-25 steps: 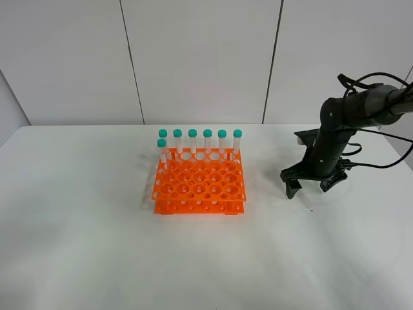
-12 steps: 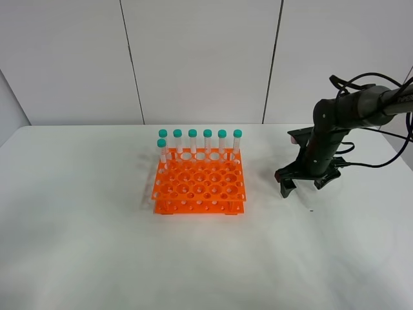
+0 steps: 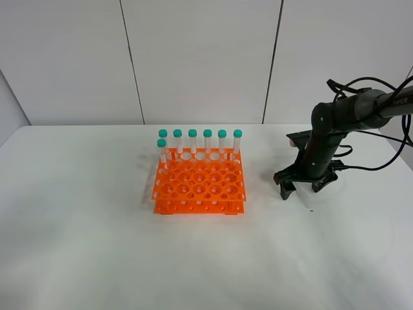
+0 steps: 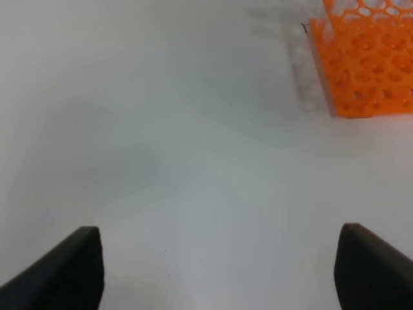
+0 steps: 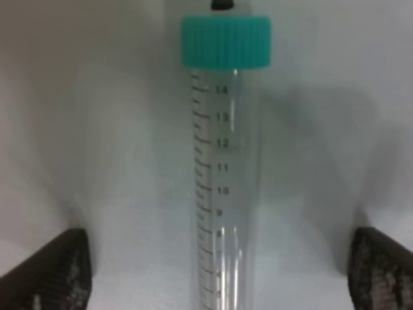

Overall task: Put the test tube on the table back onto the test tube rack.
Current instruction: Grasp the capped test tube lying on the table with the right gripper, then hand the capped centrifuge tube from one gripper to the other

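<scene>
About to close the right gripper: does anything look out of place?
Only the test tube: it lies flat on the table, straddled by the open right gripper, not standing in the orange test tube rack. No spill or damage shows.

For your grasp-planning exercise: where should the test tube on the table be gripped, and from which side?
Probably mid-barrel, below the teal cap, from above: the test tube lies flat on the table between the open fingers of the right gripper.

test tube (image 5: 222,181): showing clear body, black graduation marks, teal-green ribbed cap | test tube rack (image 3: 199,184): showing bright orange, grid of round holes | bench (image 3: 97,245): showing plain white | right gripper (image 3: 302,192): jaws showing black
</scene>
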You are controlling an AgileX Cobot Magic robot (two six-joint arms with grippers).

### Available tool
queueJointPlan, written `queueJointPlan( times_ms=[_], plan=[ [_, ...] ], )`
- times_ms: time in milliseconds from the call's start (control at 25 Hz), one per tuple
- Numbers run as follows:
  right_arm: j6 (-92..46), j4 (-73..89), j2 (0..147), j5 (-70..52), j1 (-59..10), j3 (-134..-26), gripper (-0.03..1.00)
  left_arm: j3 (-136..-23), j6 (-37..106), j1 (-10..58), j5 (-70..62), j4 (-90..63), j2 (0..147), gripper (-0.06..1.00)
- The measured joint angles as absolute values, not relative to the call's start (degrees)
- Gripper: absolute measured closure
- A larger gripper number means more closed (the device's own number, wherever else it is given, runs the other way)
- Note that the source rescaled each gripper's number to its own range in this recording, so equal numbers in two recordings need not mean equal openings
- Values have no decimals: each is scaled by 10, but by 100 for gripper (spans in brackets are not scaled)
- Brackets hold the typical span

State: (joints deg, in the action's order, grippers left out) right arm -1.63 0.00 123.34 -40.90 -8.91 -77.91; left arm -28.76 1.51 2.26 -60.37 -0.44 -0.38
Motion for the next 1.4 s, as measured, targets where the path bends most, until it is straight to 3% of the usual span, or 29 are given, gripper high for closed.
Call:
queueJointPlan(
  times_ms=[80,120,280,320,640,960,1400],
  plan=[
    [-15,0,1233,-417,-89,-779,27,-288,15,23,-604,-4,-4,-4],
    [-13,0,1233,-422,-89,-779,39,-288,15,23,-604,-4,-4,-4],
    [-3,0,1233,-431,-89,-779,97,-288,15,23,-604,-4,-4,-4],
    [0,0,1233,-430,-89,-779,93,-288,15,23,-604,-4,-4,-4],
    [-5,0,1218,-459,-89,-795,94,-288,15,23,-604,-4,-4,-4],
    [-11,0,1060,-544,-89,-823,94,-288,15,23,-604,-4,-4,-4],
    [-25,-4,835,-552,-146,-666,94,-288,15,23,-604,-4,-4,-4]
  ],
)
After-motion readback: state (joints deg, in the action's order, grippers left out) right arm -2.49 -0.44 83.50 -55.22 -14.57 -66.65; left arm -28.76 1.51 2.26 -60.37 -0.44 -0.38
